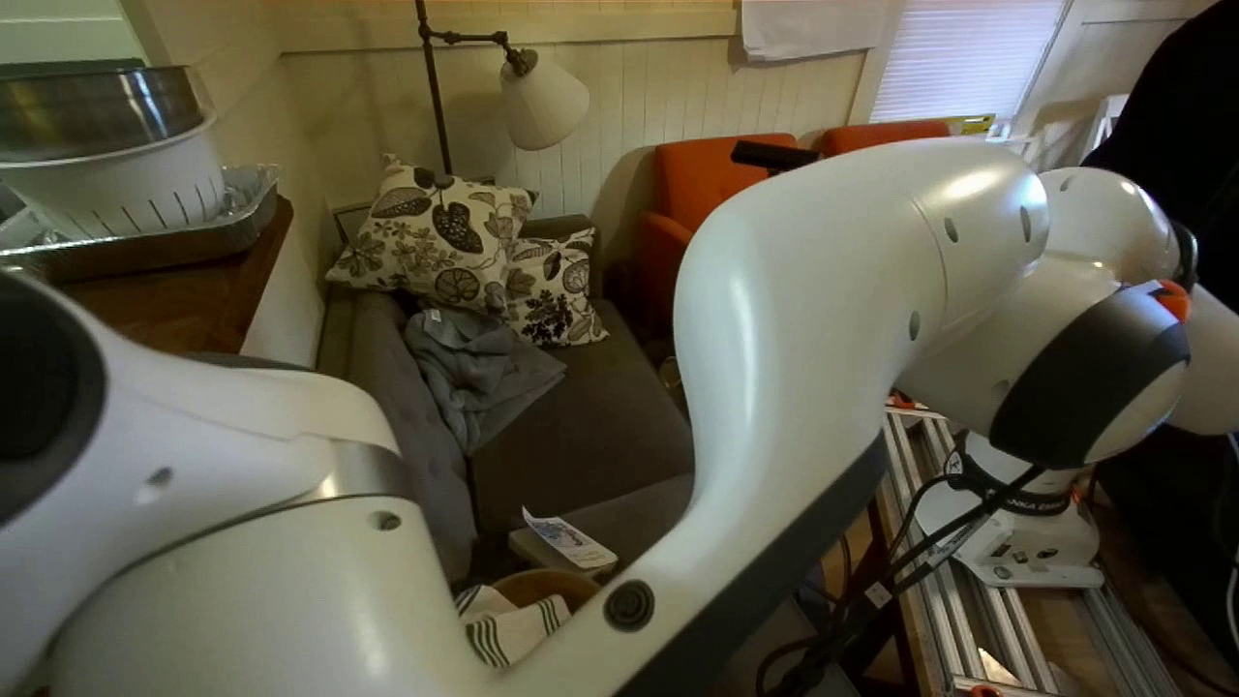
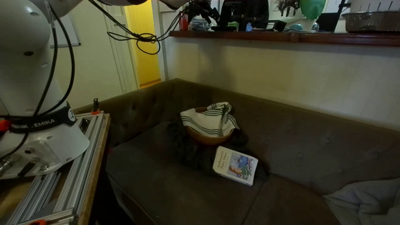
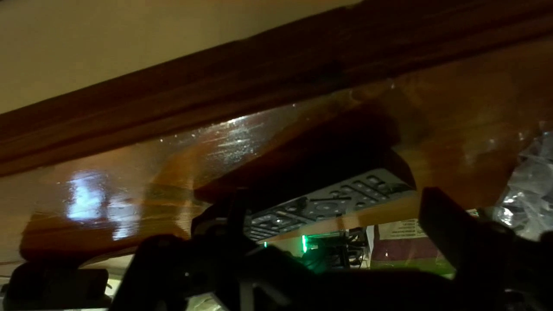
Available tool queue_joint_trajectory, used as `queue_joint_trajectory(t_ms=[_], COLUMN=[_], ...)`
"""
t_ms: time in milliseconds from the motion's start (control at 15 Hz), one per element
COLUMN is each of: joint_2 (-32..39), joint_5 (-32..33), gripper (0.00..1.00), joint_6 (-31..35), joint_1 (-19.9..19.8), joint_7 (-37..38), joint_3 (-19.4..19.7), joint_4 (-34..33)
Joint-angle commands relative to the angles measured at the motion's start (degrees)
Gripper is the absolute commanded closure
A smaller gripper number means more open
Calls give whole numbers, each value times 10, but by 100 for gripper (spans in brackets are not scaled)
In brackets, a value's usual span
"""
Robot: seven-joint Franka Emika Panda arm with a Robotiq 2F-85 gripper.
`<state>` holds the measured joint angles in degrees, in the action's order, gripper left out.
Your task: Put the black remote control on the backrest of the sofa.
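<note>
Gripper (image 3: 336, 194): jaws standing well apart, nothing clamped; dark on dark along the bottom of the wrist view, its outline hard to make out.
Black remote control (image 3: 328, 207): on the wooden ledge (image 3: 458, 108), buttons showing; a jaw covers part of one end, and its side sinks into shadow. Whether the jaws touch it, I cannot tell.
Clear plastic (image 3: 529, 185): crumpled, cut off at the right of the wrist view.
Purple-and-green packet (image 3: 402, 246): partly hidden behind the gripper.
Clutter (image 2: 200, 23) on the ledge: merges with the gripper in an exterior view; the remote cannot be picked out there.
Sofa (image 2: 187, 187): lower than the ledge, its backrest (image 2: 300, 125) running out of an exterior view.
Arm (image 1: 803, 290): blocks much of the sofa in an exterior view, and part of the bowl (image 2: 207, 140) with its striped cloth (image 2: 200, 123).
</note>
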<state>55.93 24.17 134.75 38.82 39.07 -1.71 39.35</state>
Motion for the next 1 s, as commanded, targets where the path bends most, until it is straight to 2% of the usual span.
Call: queue_joint_trajectory(t_ms=[0, 267, 667, 933], joint_2=[28, 34, 41, 40], joint_5=[31, 47, 39, 38], gripper=[0, 0, 0, 0], joint_6=[9, -22, -66, -126], joint_1=[21, 45, 67, 73], joint_7=[10, -8, -25, -19], joint_3=[33, 61, 76, 88], joint_4=[-44, -49, -58, -66])
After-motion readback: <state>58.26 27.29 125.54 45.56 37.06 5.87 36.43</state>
